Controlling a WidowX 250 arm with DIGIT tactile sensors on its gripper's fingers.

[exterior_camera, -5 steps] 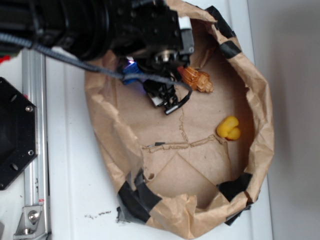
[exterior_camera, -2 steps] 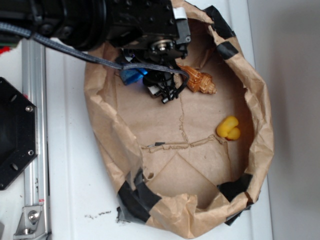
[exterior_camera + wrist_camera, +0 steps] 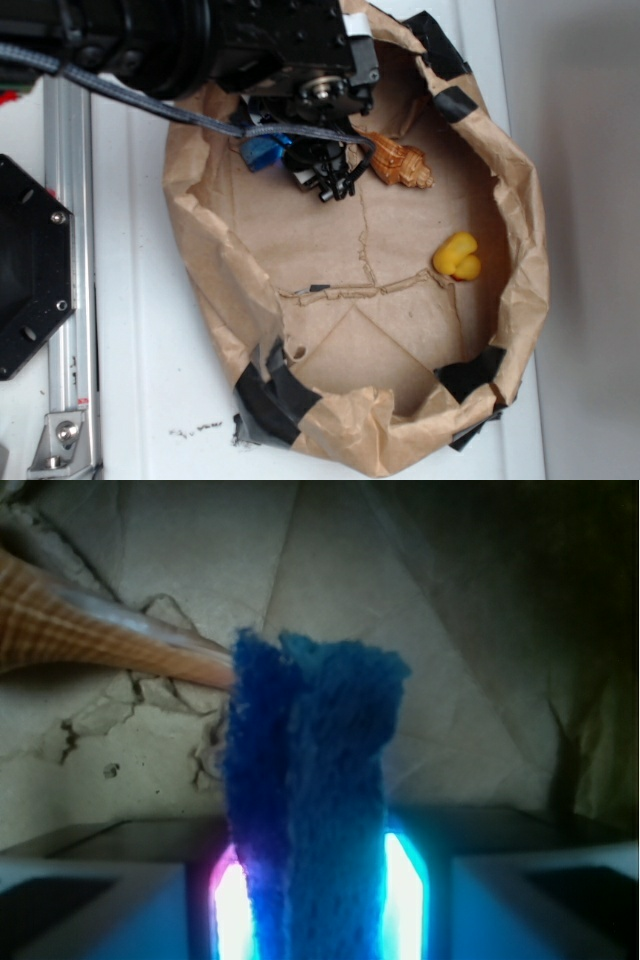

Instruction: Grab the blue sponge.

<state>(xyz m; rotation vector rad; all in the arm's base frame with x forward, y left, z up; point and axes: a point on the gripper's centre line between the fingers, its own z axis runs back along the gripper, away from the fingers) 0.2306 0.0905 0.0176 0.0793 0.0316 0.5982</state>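
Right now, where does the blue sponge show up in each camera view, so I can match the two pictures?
Exterior: the blue sponge peeks out upper left of centre, mostly hidden under the black arm, just left of the orange spiral shell.
Wrist: the sponge fills the centre, squeezed and folded between the jaws, standing up from the bottom edge.
Shared landmark: the orange shell, at upper left in the wrist view, right beside the sponge in both.

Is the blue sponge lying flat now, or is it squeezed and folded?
Squeezed and folded: the wrist view shows the blue sponge doubled lengthwise, pinched between the gripper's glowing fingers.
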